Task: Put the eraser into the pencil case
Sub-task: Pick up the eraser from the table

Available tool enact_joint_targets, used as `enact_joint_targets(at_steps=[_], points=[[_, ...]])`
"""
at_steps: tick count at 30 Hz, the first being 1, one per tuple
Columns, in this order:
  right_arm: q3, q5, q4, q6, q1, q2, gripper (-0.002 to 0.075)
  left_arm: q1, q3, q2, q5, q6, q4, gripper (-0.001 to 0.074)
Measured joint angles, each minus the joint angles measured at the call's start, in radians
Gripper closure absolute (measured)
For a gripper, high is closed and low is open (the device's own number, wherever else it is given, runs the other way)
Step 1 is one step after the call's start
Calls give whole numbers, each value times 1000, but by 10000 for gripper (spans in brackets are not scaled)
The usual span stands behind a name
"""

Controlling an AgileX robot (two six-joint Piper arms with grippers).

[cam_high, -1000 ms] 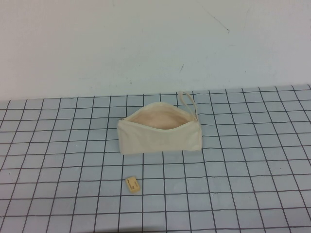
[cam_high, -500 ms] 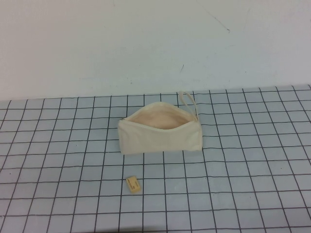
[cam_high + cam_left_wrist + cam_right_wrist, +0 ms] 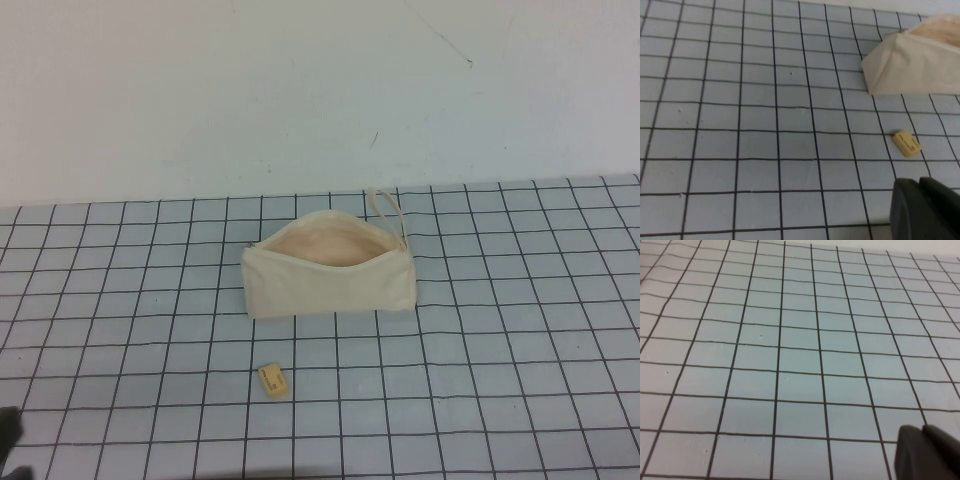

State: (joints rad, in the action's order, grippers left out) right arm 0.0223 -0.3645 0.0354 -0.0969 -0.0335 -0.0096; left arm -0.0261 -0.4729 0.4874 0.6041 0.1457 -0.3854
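Note:
The eraser (image 3: 272, 380), a tiny tan-yellow block with a dark mark, lies flat on the grid mat in front of the pencil case (image 3: 330, 275). The case is a cream pouch, unzipped, with its peach lining showing and its loop strap (image 3: 385, 205) at the far right end. My left gripper (image 3: 8, 430) shows only as a dark tip at the near-left corner, far left of the eraser. In the left wrist view the gripper (image 3: 922, 207) is shut and empty, with the eraser (image 3: 906, 143) and the case (image 3: 912, 70) beyond it. My right gripper (image 3: 925, 452) is shut and empty over bare mat.
The grey-blue mat with black grid lines (image 3: 500, 330) covers the table. A pale wall (image 3: 320, 90) rises behind it.
My left gripper's tip has come into the high view at the near-left corner. The eraser and the pencil case have not moved.

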Motion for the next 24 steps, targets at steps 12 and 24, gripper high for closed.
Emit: enact_joint_targets(at_steps=[12, 24], points=[[0, 0, 0, 0, 0, 0, 727, 0, -206, 520, 116, 298, -299, 736], [0, 0, 0, 0, 0, 0, 727, 231, -482, 933, 123, 146, -76, 735]])
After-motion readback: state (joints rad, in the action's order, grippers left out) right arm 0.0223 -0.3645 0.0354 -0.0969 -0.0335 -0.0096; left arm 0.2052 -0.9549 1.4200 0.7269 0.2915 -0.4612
